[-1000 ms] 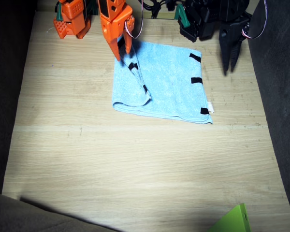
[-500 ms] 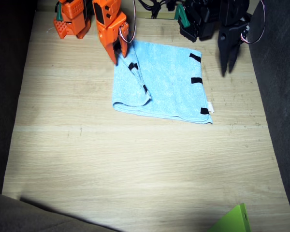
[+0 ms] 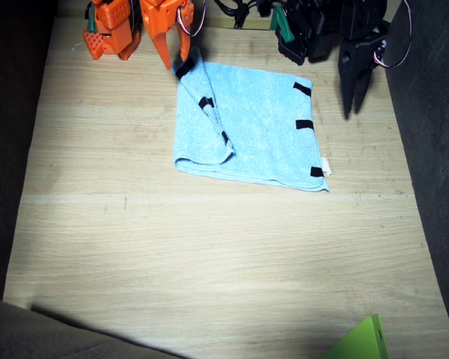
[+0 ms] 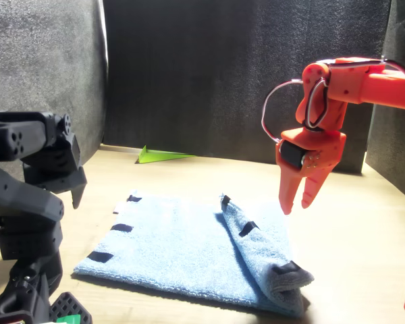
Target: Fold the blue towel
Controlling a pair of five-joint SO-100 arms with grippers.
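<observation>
Blue towel (image 3: 258, 127) lies flat on the bench (image 3: 209, 262), near the far edge between the two arms, with one side flap folded over onto itself. Right tool (image 4: 298, 200) hangs above the folded edge, fingers slightly apart, holding nothing. Left tool (image 3: 355, 101) hovers beside the towel's black-strip edge, empty; can't tell how far open. Green object (image 3: 359, 342) sits at the near corner.

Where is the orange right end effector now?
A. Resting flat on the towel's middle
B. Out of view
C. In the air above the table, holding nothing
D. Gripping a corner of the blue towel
C: in the front view the right end effector hangs clear above the blue towel, holding nothing.
</observation>
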